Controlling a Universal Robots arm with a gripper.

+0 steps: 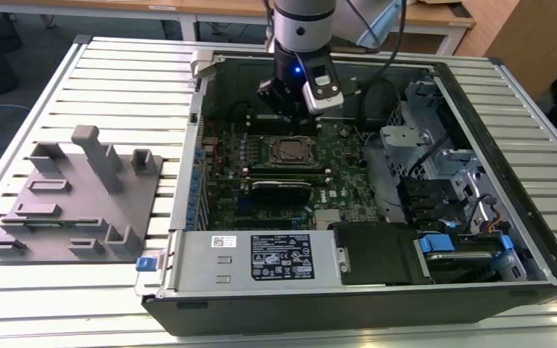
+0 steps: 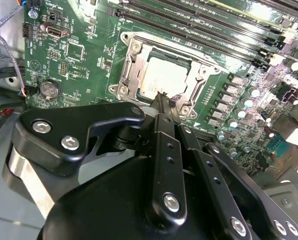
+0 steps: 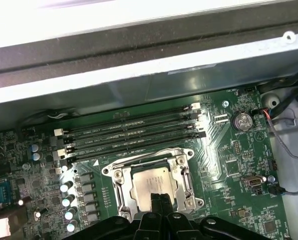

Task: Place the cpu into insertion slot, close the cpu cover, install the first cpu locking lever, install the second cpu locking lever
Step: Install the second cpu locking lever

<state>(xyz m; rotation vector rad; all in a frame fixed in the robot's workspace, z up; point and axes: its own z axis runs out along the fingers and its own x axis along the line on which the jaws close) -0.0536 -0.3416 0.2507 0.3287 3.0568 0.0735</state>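
Cpu [image 3: 149, 183]: silvery-grey square chip, flat, seated in the insertion slot [image 3: 123, 197]; cpu cover [image 3: 182, 176]: thin silvery frame, closed down around it (top showing through the window).

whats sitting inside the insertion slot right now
The cpu lies flat inside the insertion slot, its silvery top framed by the cpu cover. The end effector hides its near edge; the contacts beneath are covered.

Exterior view high over the open case [image 1: 376, 290]; both wrist views close above the insertion slot [image 2: 161, 80].
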